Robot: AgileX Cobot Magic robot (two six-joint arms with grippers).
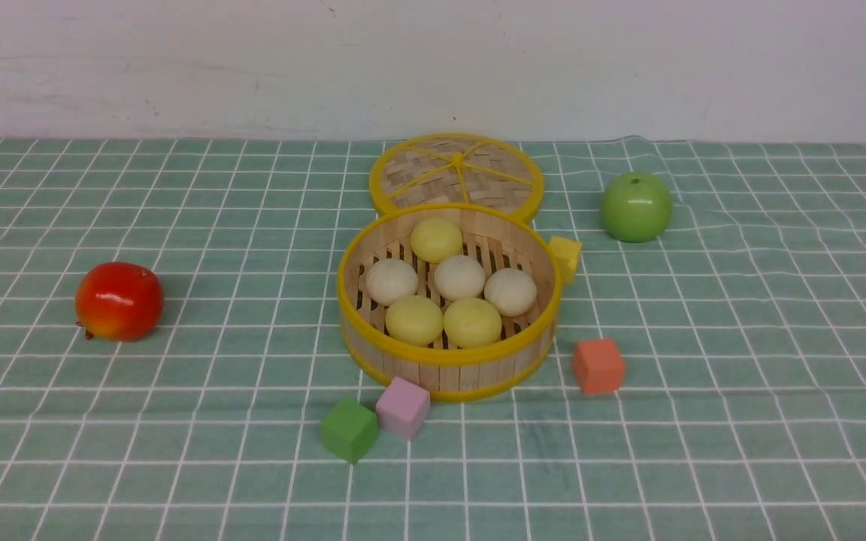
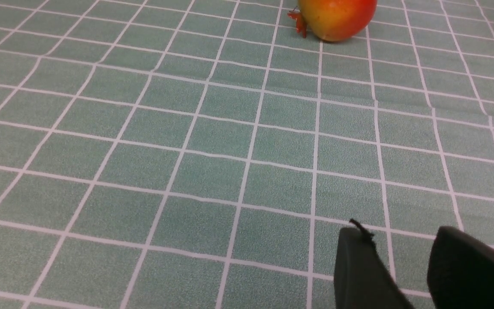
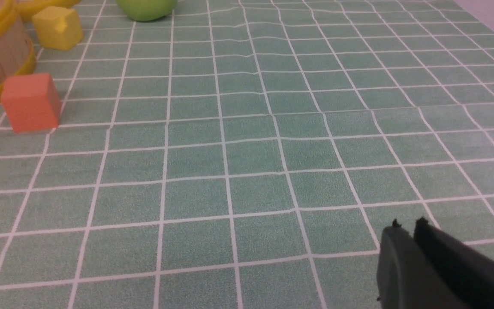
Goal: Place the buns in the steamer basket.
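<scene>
While the steamer basket point(image 1: 448, 361) holds all six buns point(image 1: 459, 276) on the surface point(image 1: 741, 421), loading looks finished; nothing seems left but resting. Only the wrist views show arms: left gripper point(image 2: 405, 262) jaws spread and empty, right gripper point(image 3: 414, 244) jaws nearly together, empty.

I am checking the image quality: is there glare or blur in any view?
Front view: sharp, even light, small glare spots on the green apple and red fruit. Left wrist view: cloth sharp, left hand soft. Right wrist view: right hand blurred too.
</scene>
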